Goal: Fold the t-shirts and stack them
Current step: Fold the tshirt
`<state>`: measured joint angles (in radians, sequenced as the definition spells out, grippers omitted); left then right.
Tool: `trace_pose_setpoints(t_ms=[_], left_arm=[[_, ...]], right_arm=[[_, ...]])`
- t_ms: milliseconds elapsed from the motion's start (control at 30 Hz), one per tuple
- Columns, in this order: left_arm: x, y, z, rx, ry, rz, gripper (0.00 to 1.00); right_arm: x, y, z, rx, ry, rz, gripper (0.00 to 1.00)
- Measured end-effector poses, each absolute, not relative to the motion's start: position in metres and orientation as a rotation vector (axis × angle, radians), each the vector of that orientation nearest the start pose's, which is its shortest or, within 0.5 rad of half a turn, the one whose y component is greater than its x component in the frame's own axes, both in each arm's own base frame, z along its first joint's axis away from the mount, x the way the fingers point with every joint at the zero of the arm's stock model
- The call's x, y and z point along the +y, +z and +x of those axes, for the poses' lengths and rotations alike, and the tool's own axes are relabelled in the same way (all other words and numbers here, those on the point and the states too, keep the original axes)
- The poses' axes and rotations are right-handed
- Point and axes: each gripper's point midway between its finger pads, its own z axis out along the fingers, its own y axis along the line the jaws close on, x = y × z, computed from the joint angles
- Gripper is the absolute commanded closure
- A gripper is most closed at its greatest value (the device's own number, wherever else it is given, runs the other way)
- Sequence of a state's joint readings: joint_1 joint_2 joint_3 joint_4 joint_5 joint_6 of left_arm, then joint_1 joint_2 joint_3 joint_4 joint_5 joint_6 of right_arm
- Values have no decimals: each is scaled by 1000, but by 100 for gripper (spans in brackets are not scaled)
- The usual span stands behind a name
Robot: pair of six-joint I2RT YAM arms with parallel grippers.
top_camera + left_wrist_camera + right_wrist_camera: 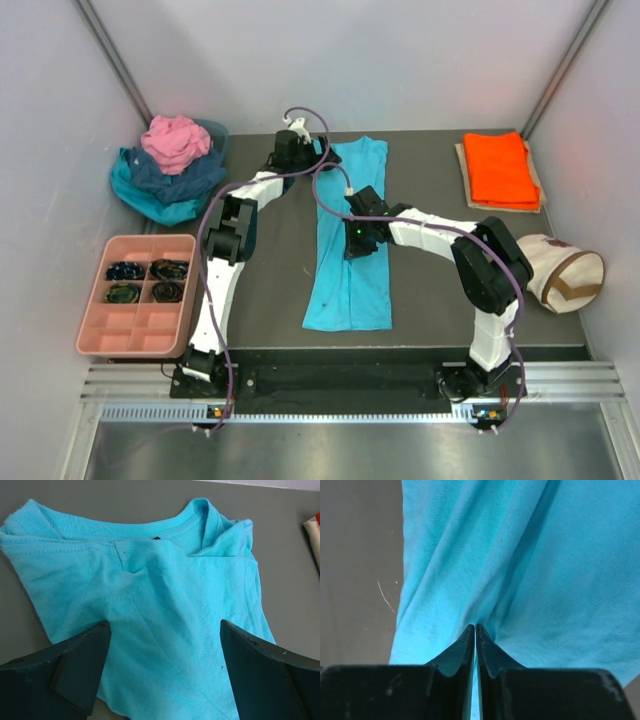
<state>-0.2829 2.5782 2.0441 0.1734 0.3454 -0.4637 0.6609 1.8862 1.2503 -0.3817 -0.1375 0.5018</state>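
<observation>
A bright turquoise t-shirt (350, 240) lies folded lengthwise into a long strip in the middle of the table, collar at the far end. My left gripper (293, 140) is open just above its collar end; its view shows the collar and shoulder (165, 580) between the wide-apart fingers. My right gripper (358, 238) is shut on a pinched fold at the middle of the turquoise shirt (520, 555). A folded orange t-shirt (498, 168) lies at the far right. Pink, navy and teal shirts (172, 162) are heaped at the far left.
A pink compartment tray (140, 297) with dark coiled items stands at the left. A cream canvas bag with a brown strap (560, 275) lies at the right. Grey walls close in the table on three sides.
</observation>
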Motion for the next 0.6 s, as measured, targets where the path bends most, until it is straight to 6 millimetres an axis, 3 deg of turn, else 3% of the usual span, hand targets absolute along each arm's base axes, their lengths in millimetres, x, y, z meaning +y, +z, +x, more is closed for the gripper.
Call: trace_pose_setpoints(t_ms=[600], left_arm=[[-266,65,641,1999,-828,53,5]], right_arm=[[290,28,302,2712,557,-255,100]])
